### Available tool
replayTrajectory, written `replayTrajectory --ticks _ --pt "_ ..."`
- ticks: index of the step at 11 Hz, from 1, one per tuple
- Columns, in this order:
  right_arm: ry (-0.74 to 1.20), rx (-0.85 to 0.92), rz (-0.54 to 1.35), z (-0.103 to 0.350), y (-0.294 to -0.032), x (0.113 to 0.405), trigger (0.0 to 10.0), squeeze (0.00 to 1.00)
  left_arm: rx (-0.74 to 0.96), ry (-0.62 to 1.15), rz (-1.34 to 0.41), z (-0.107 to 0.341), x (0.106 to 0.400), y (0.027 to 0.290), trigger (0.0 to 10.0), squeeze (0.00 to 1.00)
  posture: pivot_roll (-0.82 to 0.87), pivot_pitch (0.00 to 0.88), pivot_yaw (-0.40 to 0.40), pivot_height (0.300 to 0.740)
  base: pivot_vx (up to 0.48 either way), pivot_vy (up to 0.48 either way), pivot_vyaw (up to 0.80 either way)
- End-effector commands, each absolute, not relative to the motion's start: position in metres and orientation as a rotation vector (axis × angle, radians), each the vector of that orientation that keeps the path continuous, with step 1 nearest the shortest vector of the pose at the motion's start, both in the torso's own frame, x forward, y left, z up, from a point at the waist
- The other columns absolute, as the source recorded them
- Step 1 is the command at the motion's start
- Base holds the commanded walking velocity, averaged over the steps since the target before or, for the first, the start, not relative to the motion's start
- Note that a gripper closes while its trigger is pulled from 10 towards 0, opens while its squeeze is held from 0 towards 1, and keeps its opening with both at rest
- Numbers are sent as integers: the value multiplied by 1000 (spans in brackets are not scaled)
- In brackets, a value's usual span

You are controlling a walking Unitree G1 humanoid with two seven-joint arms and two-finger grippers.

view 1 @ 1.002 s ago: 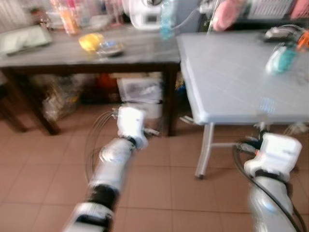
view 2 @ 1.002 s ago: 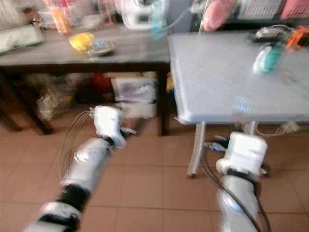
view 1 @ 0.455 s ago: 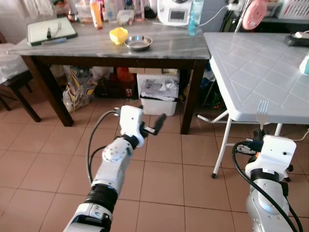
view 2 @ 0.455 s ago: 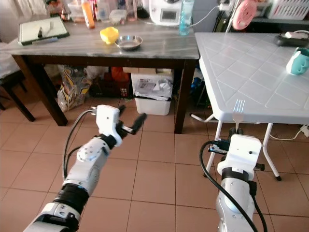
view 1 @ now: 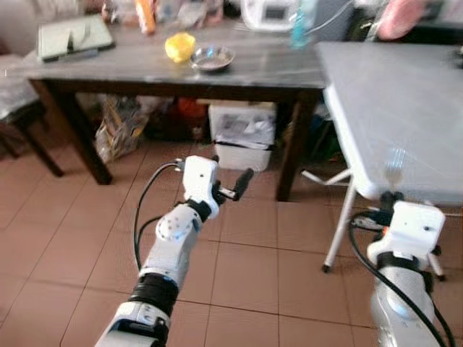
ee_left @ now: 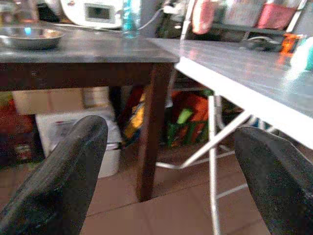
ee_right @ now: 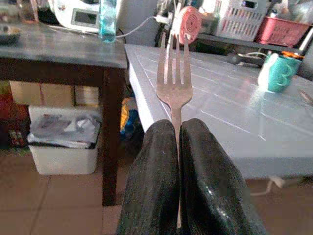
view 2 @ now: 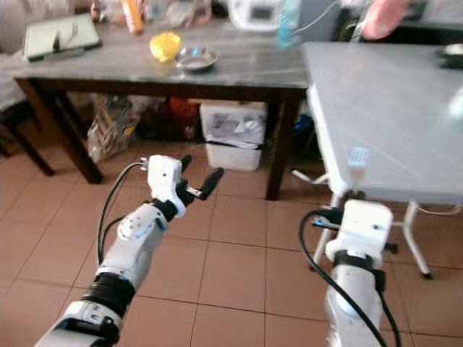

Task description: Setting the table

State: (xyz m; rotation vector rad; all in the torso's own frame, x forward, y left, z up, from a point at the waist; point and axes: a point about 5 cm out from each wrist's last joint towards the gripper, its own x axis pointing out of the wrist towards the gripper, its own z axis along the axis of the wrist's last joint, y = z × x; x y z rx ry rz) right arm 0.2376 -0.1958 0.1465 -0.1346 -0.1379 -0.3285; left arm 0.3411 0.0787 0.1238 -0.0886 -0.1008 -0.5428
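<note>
On the dark wooden table with a grey marbled top (view 1: 145,61), a pale green tray (view 1: 74,36) is seen at the left end. A yellow cup-like object (view 1: 179,46) and a shallow round metal bowl (view 1: 212,57) are set side by side near the middle of the tabletop, with bottles and a white appliance blurred along the far edge. Under this table, a white plastic bin (view 1: 242,137) stands on the terracotta tiled floor (view 1: 65,238). The left gripper (view 1: 233,185) is held above the floor in front of the dark table, its two black fingers (ee_left: 58,176) spread wide apart with nothing between them. To the right stands a white plastic table with a moulded tile pattern (view 1: 394,108); a teal mug (ee_right: 276,72) rests toward its far side. The right gripper (ee_right: 178,142) is held just before the near edge of the white tabletop, its fingers pressed together on the handle of a silver metal fork (ee_right: 173,73), which points forward, tines foremost.
</note>
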Motion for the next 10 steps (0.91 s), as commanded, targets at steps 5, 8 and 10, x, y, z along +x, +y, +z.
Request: replayTrajectory --ticks 5,8,10 --pt "-151 -158 -344 150 -200 236 10000 0 -92 -98 -568 125 341 71 10000 0 -59 53 27 740 393 0 0" --pt "-148 -157 -346 149 -201 234 10000 0 -92 -97 -567 124 341 70 10000 0 -62 60 29 740 360 0 273" --pt "-146 -156 -342 149 -200 234 10000 0 -92 -95 -566 123 340 70 10000 0 -64 62 30 740 354 0 459"
